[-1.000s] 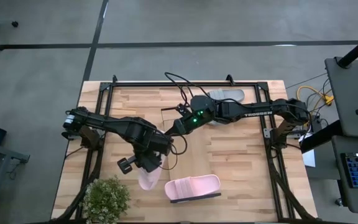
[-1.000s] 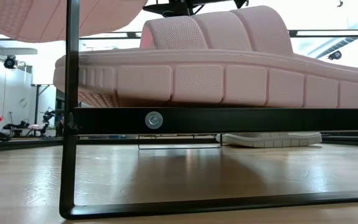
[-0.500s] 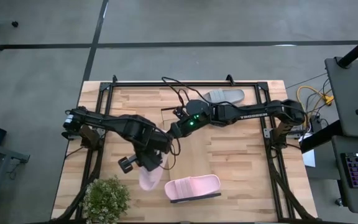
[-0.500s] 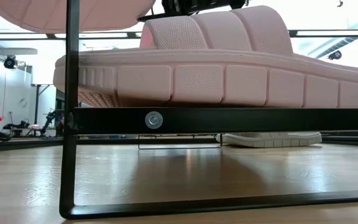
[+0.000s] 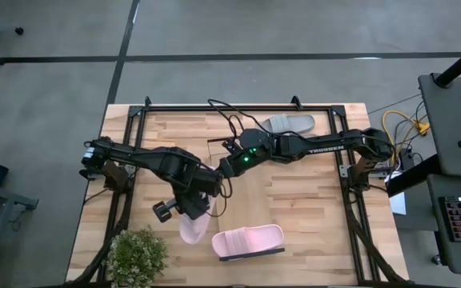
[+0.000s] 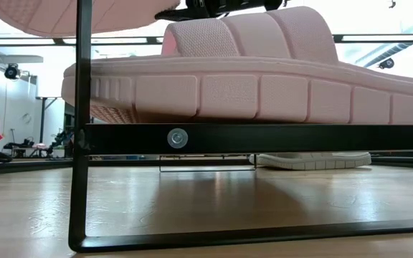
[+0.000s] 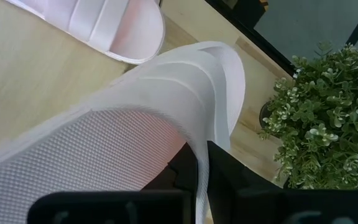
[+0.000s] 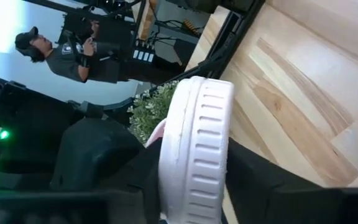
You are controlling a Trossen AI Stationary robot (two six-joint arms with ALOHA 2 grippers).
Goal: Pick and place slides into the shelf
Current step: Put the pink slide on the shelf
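Pink slide, held (image 5: 189, 232): roughly level in the left hand, off the worktop (image 5: 310, 200), just beside the plant (image 5: 137, 254); in the low view it is showing along the upper edge, above the second pink slide.
Left hand (image 5: 192, 210): clamping tight on the held slide's strap end, hovering over the front left part of the worktop.
Right hand (image 5: 218, 170): reaching in from the right side to mid-worktop, just beside the left hand; its wrist camera is looking straight at the ribbed sole edge of the held slide (image 8: 194, 155). I cannot tell whether it is open or gripping.
Pink slide, second (image 5: 248, 240): lying flat on the shelf (image 6: 264, 138) at the front edge of the worktop, sole down, strap up, close to the held slide.
Grey slide (image 5: 288, 123): lying on the worktop at the far edge, well apart from both pink slides, beside the right arm.
Shelf: standing on its black wire frame, carrying only the second pink slide as far as the views are showing.
Room: a person (image 8: 67, 53) is standing beyond the worktop.
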